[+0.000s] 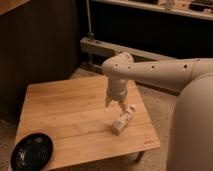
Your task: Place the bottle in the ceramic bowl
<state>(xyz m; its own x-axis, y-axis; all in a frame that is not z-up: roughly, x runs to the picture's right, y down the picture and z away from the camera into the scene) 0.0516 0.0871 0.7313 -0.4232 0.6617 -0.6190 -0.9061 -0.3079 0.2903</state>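
Camera view: over a desk, the robot's gripper hangs high above the bottle, jaws spread wide and empty, seemingly lined up to grab it. The bottle lies on its side near the desk's right edge; the black bowl waits well apart at the near left corner.

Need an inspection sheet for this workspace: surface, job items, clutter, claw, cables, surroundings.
Surface: wooden table, planked top.
Job's things: bottle lying on its side near the right edge; ceramic bowl at the front-left corner, far from the bottle.
Clutter: nothing seen.
Grippers: claw open, pointing down high over the bottle, not gripping it.
Cables: nothing seen.
Surroundings: dark panel behind the table; robot body at right.
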